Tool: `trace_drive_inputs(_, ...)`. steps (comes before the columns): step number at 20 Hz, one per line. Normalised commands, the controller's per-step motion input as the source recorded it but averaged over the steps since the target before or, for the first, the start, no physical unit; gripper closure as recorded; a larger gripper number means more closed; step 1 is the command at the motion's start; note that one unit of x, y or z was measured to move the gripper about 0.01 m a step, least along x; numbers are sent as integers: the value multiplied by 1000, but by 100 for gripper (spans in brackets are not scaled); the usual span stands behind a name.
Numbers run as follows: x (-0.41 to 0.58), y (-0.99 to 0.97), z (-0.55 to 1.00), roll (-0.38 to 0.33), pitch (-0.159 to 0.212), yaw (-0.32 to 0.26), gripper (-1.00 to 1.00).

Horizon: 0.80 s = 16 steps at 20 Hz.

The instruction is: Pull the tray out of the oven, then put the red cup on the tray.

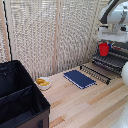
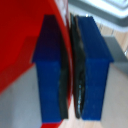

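1. The gripper (image 2: 71, 65) of the white robot arm (image 1: 116, 17) is clamped on the wall of the small bright-red plastic cup (image 1: 103, 49): the wrist view shows one blue finger pad (image 2: 50, 65) inside the rim and the other outside, pinching the thin wall between them (a rim grip suits a cup too wide to span).
2. In the exterior view the cup hangs upright just above the dark, flat, ribbed metal tray (image 1: 107, 61), at the exterior view's right.
3. The tray juts out from the small black toaster oven (image 1: 120, 50), so the pulling looks done; whether the cup already touches the tray I cannot tell.
4. A lowering and release seem to be what is left.
5. Elsewhere on the pale wooden worktop (image 1: 85, 102) lie a navy-blue book-like slab (image 1: 79, 78), a small white bowl with yellow contents (image 1: 43, 83) and a big black fabric case (image 1: 20, 97), all well apart from the tray.
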Motion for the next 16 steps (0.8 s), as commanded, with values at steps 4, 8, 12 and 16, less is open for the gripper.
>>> trace_drive_inputs(4,87,-365,-159,0,25,-196,100)
trace_drive_inputs(8,-15,-5,-88,-2,39,-123,-100)
trace_drive_inputs(12,-9,8,53,-3,39,-171,-100)
trace_drive_inputs(16,16,-11,494,12,62,-40,-100)
